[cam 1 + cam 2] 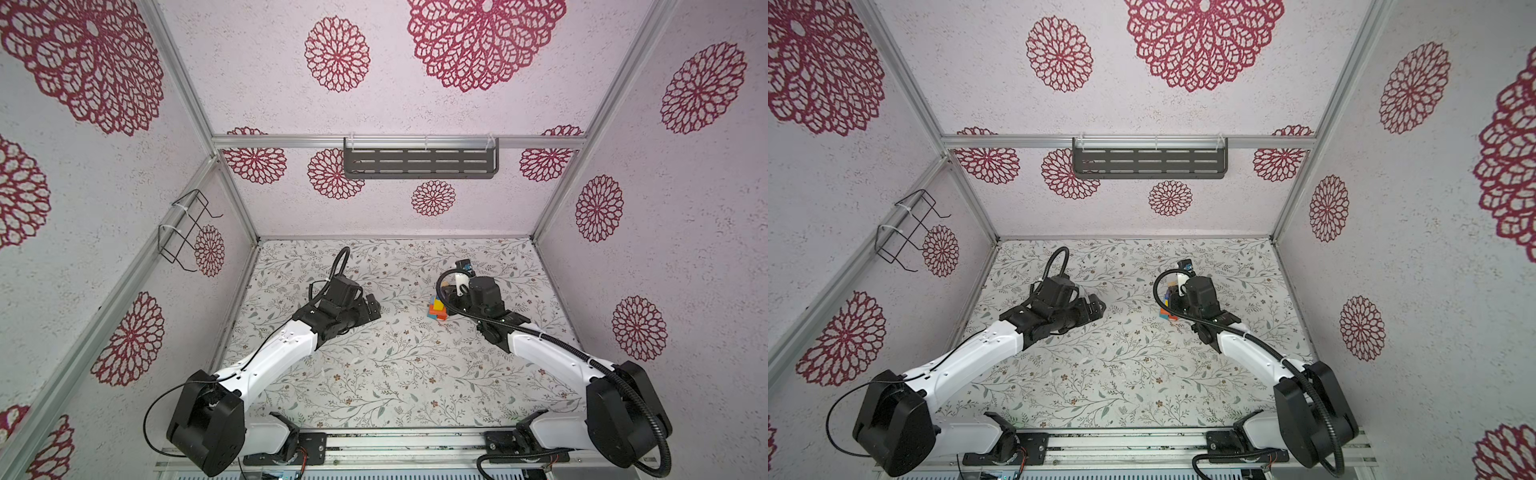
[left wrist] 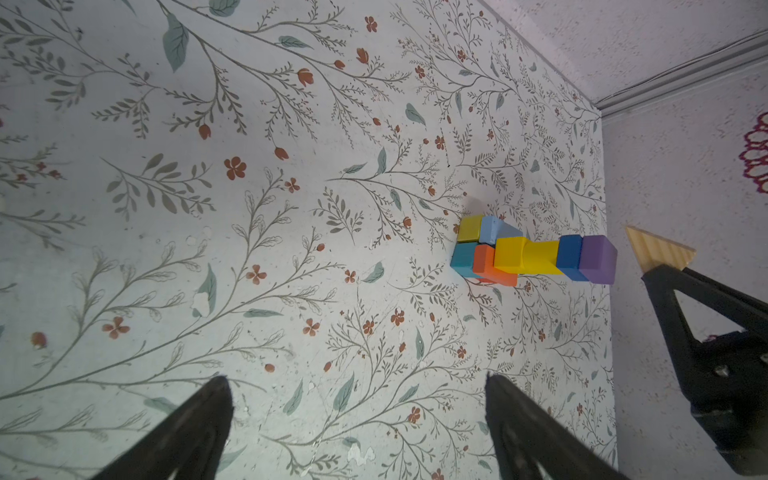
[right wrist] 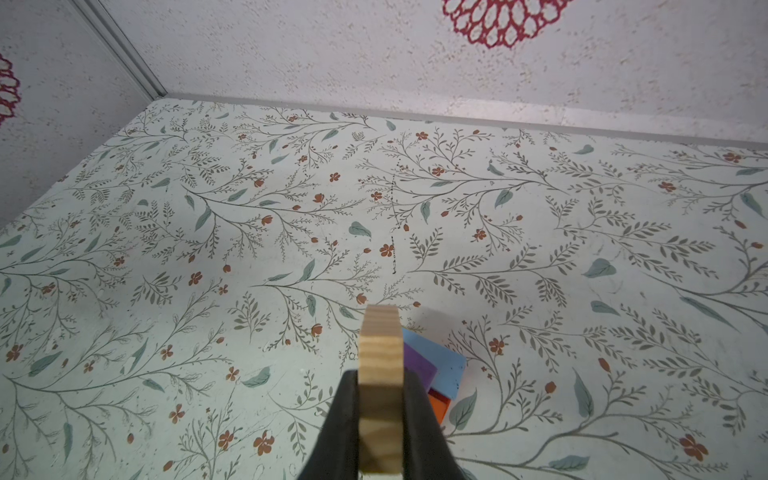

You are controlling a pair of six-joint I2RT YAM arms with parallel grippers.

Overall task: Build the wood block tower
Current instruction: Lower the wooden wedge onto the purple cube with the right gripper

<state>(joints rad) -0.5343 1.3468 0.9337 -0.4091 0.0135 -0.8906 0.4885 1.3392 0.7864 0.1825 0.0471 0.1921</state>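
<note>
right claw (image 3: 380, 386) pinching wedge (image 3: 380, 345), tower (image 2: 536, 255) whole only from left wrist

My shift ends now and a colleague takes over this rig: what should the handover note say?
Left gripper: open, empty, off to the left of the tower.
Right gripper: shut on the wooden wedge, held close to the purple top block, not touching it.
Tower: standing on the table, right of centre.
Done: painted blocks stacked.
Left: set the wedge on top, release.

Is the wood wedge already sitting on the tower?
No: the left wrist view shows the wedge clamped in the right gripper, a clear gap from the purple block atop the tower.
</note>
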